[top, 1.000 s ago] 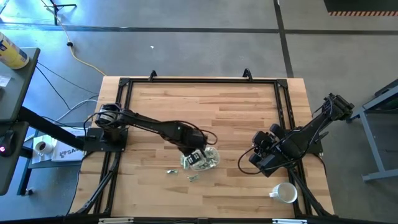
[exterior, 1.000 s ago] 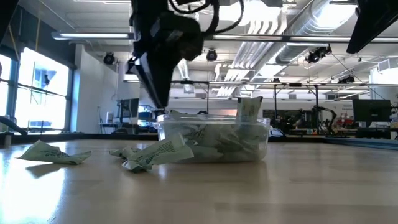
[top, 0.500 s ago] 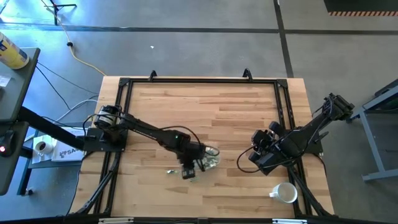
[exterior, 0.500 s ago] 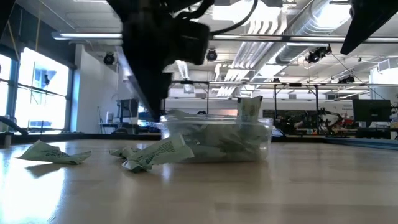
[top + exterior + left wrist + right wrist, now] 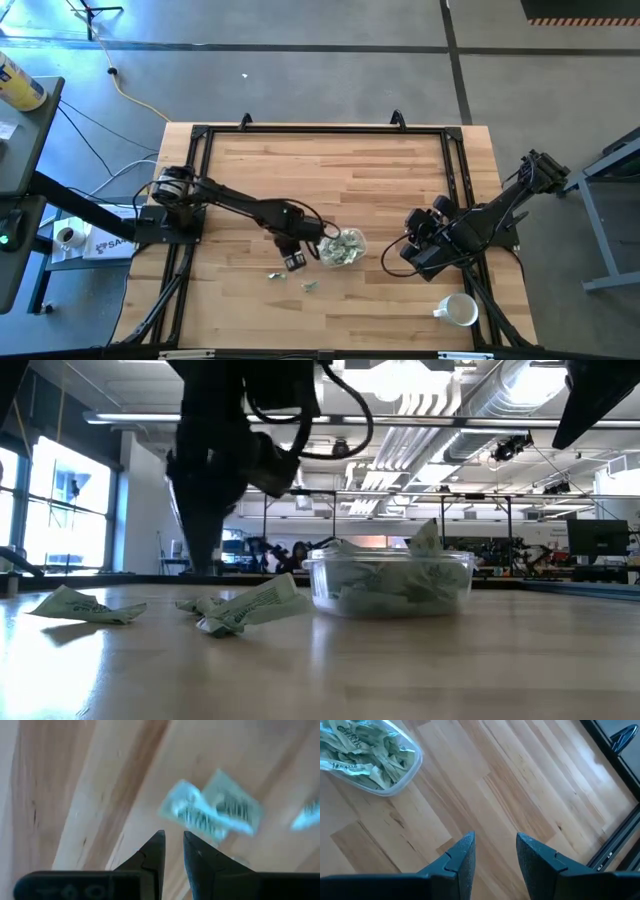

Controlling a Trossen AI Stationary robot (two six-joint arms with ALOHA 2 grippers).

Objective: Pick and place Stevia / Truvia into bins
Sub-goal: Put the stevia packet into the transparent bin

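Container (image 5: 342, 247) mid-table, full of packets (image 5: 357, 750); loose packets (image 5: 277, 274) left of it; mug (image 5: 459, 310) far right.

Both arms are built of dark, nearly black links with rounded joint housings. Thin black cables loop loosely beside the left arm's wrist and hang beside the right arm's forearm. The left claw (image 5: 171, 851) has 2 narrow, tapering black fingers fixed to a flat black crossbar. The right claw (image 5: 493, 854) carries 2 broader black fingers with stepped, angular inner edges.
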